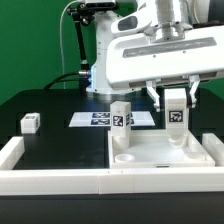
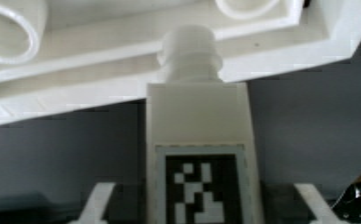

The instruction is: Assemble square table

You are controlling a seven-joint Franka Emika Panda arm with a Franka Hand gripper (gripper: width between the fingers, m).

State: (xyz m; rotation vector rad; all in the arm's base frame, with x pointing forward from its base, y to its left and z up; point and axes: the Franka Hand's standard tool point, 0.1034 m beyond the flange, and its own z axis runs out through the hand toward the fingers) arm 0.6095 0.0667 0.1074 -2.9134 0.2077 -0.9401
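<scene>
what's on the bench, by count
one square tabletop slab point(image 1: 150, 150); three white tagged leg posts in the exterior view: leg post point(image 1: 121, 114), leg post point(image 1: 176, 116), leg post point(image 1: 29, 123); one marker board point(image 1: 100, 118); one low white border wall point(image 1: 60, 181); one robot arm point(image 1: 160, 50).

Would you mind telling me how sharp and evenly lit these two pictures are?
Exterior view: fairly sharp, though the large white plastic square tabletop is washed out against the black table. Wrist view: soft all over; the white plastic tagged leg post close up is blurred, its pattern smeared.
</scene>
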